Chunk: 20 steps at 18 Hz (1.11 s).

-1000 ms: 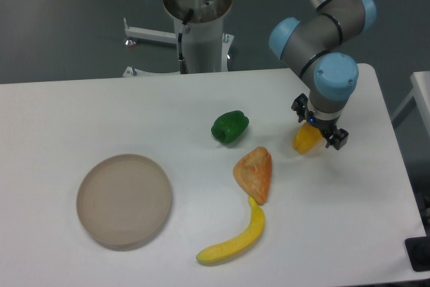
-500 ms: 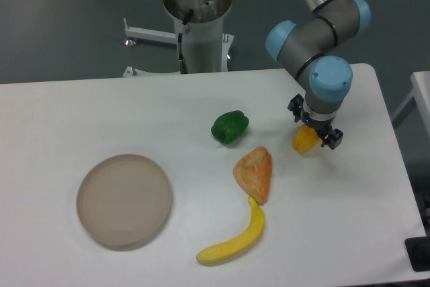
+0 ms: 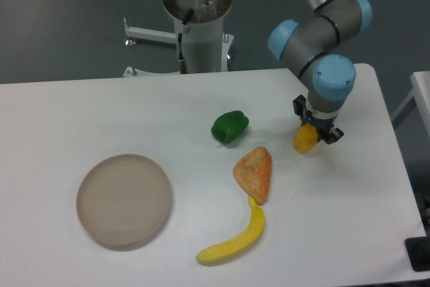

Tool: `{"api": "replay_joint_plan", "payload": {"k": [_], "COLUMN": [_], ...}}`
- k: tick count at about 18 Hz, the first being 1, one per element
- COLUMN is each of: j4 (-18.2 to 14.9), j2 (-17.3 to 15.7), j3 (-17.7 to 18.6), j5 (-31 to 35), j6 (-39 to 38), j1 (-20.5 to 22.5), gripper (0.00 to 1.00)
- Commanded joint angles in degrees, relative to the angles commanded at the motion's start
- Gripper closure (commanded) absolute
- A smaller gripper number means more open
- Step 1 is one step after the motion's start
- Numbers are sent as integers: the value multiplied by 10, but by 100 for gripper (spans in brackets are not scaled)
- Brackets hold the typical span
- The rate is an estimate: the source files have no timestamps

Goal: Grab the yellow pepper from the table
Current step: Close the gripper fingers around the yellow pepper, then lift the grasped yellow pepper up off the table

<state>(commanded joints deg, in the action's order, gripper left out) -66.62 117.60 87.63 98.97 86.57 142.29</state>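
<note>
The gripper (image 3: 316,132) has its fingers clamped around the yellow pepper (image 3: 305,140) at the right side of the table (image 3: 101,112), well apart from the green pepper (image 3: 230,126), and I judge the glossy, lumpy toy could squirt out if gripped off-centre

Robotics lab/test cell, w/ a UR-type arm (image 3: 322,28) w/ blue joint caps on a metal pedestal (image 3: 201,31) bolted to a grey floor (image 3: 60,25), bare white table (image 3: 80,119) set w/ toy food, e.g. banana (image 3: 235,238), green pepper (image 3: 230,126), & a plain round dish (image 3: 124,199).
</note>
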Motion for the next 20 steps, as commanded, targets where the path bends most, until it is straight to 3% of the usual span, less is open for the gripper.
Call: {"api": "replay_joint_plan", "payload": {"k": [3, 9, 15, 20], "j4": [0, 1, 2, 3], "j2": [0, 18, 50, 54], "j3": [-21, -113, -177, -189], "j5": [-5, -75, -87, -87], "j6": [-1, -8, -11, -13], "j1": [-1, -10, -39, -47], "gripper": [63, 63, 63, 62]}}
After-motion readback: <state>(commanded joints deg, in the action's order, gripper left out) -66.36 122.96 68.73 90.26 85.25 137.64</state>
